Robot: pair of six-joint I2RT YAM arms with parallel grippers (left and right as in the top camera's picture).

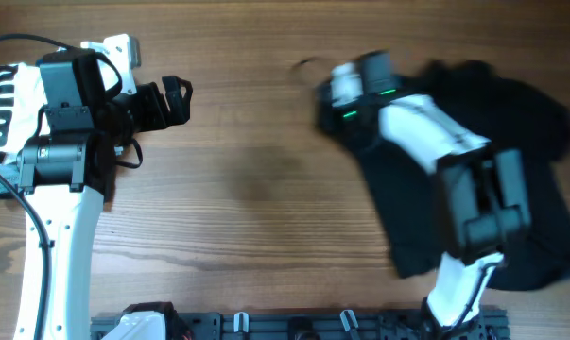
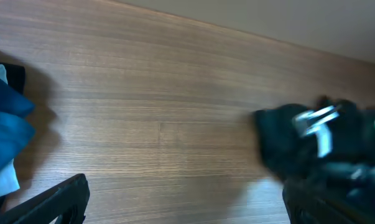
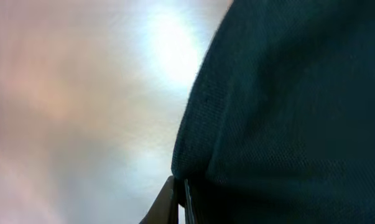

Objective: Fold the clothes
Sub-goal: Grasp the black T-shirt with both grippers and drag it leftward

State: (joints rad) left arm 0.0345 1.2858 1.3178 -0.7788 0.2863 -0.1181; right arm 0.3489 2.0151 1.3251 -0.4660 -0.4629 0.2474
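Black shirt (image 1: 540,123) crumpled at right side of bench (image 1: 266,189); right edge cut off by frame, middle hidden under right arm. Collar and label not made out.

Right end effector (image 1: 324,106) at shirt's far-left edge, blurred from overhead. Wrist view shows jaws closed tight, pinching the fabric hem; only fingertips (image 3: 173,202) are visible.

Left end effector (image 1: 176,99) at far left, jaws spread wide, holding nothing.

Striped white garment (image 1: 1,94) mostly hidden behind left arm. Blue garment (image 2: 7,137) cut off at frame edge.

overhead: straight down on table (image 1: 266,113) | left wrist: raised, toward shirt (image 2: 271,146) | right wrist: tight on shirt | shared: shirt
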